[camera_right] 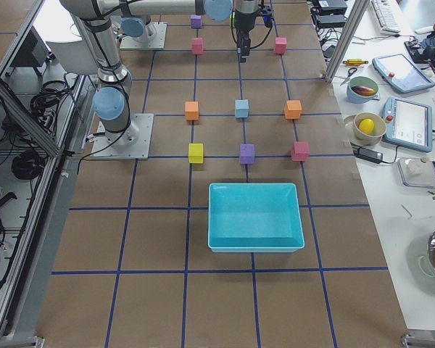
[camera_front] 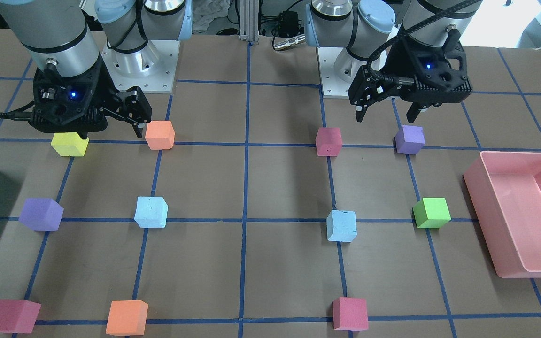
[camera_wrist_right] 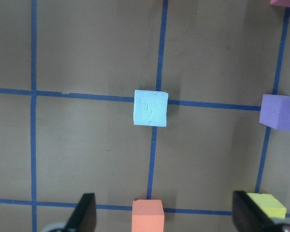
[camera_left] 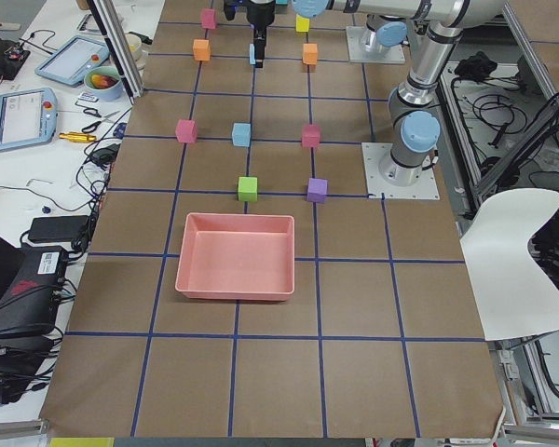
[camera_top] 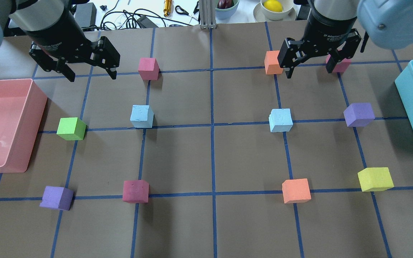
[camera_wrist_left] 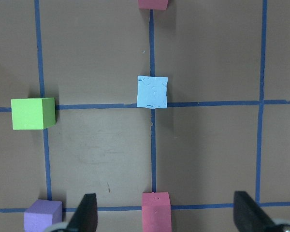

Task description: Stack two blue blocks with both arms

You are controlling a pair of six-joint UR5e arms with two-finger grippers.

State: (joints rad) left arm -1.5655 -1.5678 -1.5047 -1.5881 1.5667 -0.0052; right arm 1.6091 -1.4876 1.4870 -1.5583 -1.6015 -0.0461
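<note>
Overhead view: the left claw (camera_top: 92,73) hangs above the brown desk (camera_top: 177,157) at the far left, jaws spread wide, gripping nothing. The right claw (camera_top: 309,70) hangs at the far right, likewise spread wide and unloaded. The left wrist view shows both black fingers (camera_wrist_left: 87,215) apart at the bottom edge, and the right wrist view shows the same. The left blue block (camera_top: 142,116) rests flat on the desk at a crossing of the blue tape grid (camera_top: 212,161), at about 4 o'clock from the left claw and well apart from it. The right blue block (camera_top: 280,120) rests flat on another crossing in the same row, at about 7 o'clock from the right claw and also well apart. The two blocks lie well apart from each other, the right one at 3 o'clock from the left one, neither stacked. In each wrist view the corresponding blue block sits at 12 o'clock, centred between the fingers. A green cube (camera_top: 71,129) lies at 9 o'clock from the left blue block. A purple cube (camera_top: 359,114) lies at 3 o'clock from the right blue block. A pink bin (camera_top: 36,118) stands at the left edge and a teal bin (camera_top: 412,107) at the right edge.
</note>
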